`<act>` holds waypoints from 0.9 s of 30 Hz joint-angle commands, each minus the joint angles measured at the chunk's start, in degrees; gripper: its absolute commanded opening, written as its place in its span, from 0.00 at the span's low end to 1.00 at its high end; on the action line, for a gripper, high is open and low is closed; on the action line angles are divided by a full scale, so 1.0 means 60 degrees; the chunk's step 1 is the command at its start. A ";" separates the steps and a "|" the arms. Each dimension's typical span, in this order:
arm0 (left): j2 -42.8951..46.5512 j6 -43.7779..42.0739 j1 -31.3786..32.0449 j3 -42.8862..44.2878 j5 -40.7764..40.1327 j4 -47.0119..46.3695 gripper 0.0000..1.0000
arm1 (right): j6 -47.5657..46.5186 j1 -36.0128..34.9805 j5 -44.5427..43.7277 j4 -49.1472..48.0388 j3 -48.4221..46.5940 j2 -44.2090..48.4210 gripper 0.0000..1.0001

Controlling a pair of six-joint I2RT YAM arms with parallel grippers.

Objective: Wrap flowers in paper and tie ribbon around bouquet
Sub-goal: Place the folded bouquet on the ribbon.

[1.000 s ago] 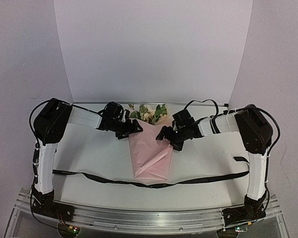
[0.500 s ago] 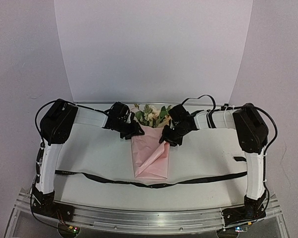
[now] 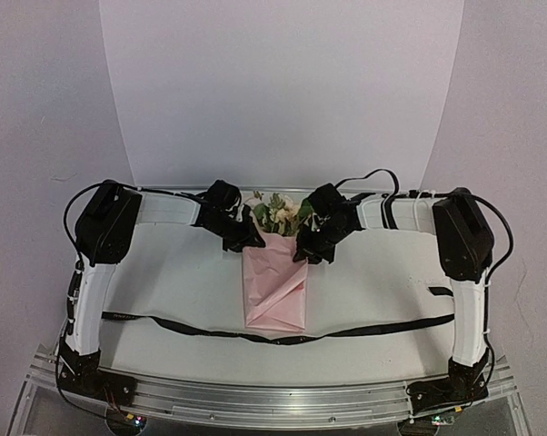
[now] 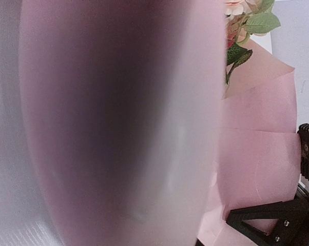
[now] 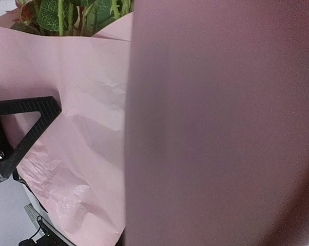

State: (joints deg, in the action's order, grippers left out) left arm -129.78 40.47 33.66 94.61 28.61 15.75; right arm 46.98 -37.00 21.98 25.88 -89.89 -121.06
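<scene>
Bouquet [image 3: 274, 283] narrower than before.

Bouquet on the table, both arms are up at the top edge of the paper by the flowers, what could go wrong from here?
1. The jaws sit at opposite top corners of the thin paper; pulling apart could tear it or unfold the wrap.
2. Paper blankets both wrist views, so a slipping grip may go unnoticed.
3. The jaws crowd the flowers; blooms could get crushed.
</scene>
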 commanded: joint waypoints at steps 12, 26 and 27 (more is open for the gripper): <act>0.1119 0.0299 0.0453 -0.0132 0.0406 0.0386 0.20 | 0.0049 -0.0461 -0.0088 0.0700 0.0169 0.1633 0.07; 0.2427 0.0799 0.1089 -0.2529 -0.0015 -0.0370 0.20 | 0.0536 -0.1500 -0.0804 0.0565 0.1776 0.2281 0.07; 0.2503 0.0848 0.1154 -0.2720 -0.0076 -0.0441 0.20 | 0.0580 -0.1552 -0.0869 0.0509 0.1919 0.2332 0.07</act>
State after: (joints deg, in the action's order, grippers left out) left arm -119.72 43.78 38.81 81.60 29.12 16.51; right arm 49.07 -44.77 19.73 29.88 -81.01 -111.15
